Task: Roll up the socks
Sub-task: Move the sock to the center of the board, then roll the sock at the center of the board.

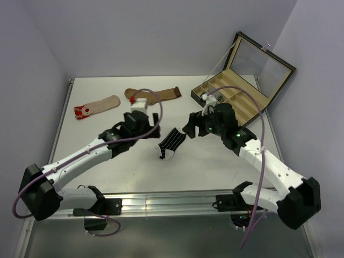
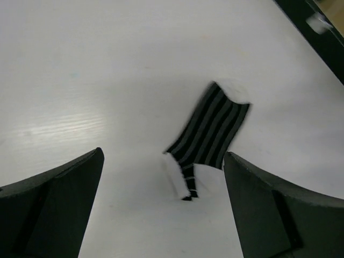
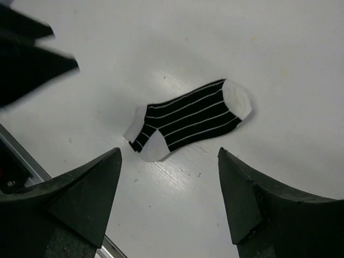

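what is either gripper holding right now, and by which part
Nothing is held. The left gripper and right gripper both hover open above the black white-striped sock, which lies loose on the table.

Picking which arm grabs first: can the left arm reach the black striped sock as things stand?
Likely yes. The black striped sock lies flat in the open, and the left gripper hangs close by, jaws wide open toward it, with nothing in between.
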You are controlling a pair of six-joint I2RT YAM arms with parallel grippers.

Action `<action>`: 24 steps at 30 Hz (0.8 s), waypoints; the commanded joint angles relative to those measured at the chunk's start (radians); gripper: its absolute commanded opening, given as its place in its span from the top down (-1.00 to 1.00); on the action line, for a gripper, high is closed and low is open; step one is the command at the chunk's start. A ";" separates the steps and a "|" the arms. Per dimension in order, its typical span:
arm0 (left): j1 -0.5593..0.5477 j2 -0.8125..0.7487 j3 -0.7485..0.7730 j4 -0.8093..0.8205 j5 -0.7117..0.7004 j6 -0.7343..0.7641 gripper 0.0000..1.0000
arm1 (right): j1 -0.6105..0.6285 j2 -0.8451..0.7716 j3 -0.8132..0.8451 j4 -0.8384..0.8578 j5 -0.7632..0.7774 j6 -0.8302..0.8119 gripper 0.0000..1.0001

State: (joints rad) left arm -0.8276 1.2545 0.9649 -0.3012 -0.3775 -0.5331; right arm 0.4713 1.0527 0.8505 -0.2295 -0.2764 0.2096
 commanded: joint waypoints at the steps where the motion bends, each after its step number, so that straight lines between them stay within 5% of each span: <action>1: 0.183 -0.058 -0.046 -0.087 0.084 -0.165 -0.99 | 0.070 0.088 0.033 -0.005 0.065 -0.016 -0.58; 11: 0.658 -0.158 -0.048 -0.128 0.480 -0.059 -0.99 | 0.171 0.506 0.183 -0.001 0.218 -0.111 -0.40; 24: 0.731 -0.182 -0.149 -0.073 0.434 0.002 -0.99 | 0.190 0.794 0.358 -0.045 0.275 -0.246 -0.19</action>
State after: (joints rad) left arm -0.1101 1.0698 0.8070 -0.4095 0.0364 -0.5610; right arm 0.6518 1.8141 1.1374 -0.2646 -0.0307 0.0170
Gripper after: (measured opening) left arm 0.994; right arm 0.599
